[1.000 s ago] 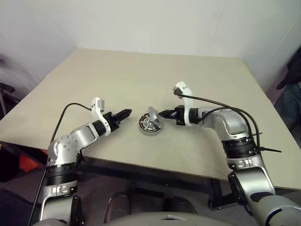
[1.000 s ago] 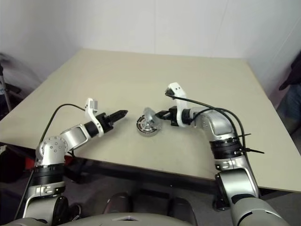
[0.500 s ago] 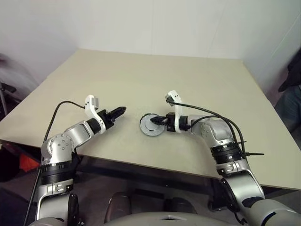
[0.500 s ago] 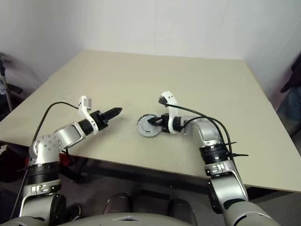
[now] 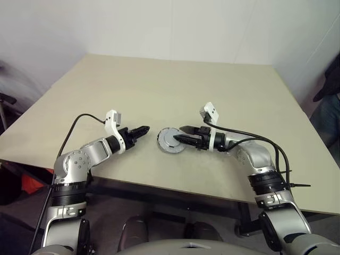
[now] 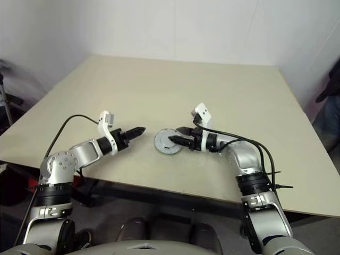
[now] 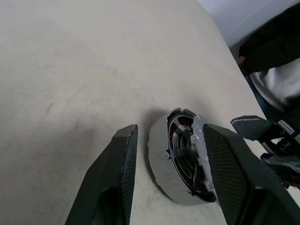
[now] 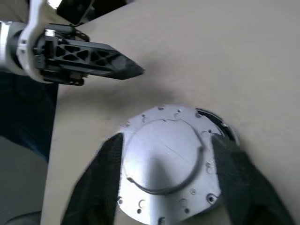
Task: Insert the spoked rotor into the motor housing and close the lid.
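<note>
The motor housing (image 7: 158, 165) stands on the table's near middle, its silver wall towards my left gripper. The lid (image 5: 169, 141) rests tilted on top of it with a plain silver face up, slightly off centre, so a dark edge of the housing shows at one side. Thin spokes of the spoked rotor (image 7: 180, 139) show inside the ring. My right gripper (image 5: 178, 133) is open, a finger on either side of the lid, and grips nothing. Just to the housing's left, my left gripper (image 5: 144, 129) points at it, open and empty.
The beige table (image 5: 159, 85) stretches away behind the housing. Its front edge runs close under both forearms. A person in dark clothes (image 5: 328, 90) stands beyond the table's right edge.
The lid went from tilted in my right gripper to resting still tilted on the housing. My right gripper has opened, let it go and turned at the wrist. The left gripper has barely moved.
</note>
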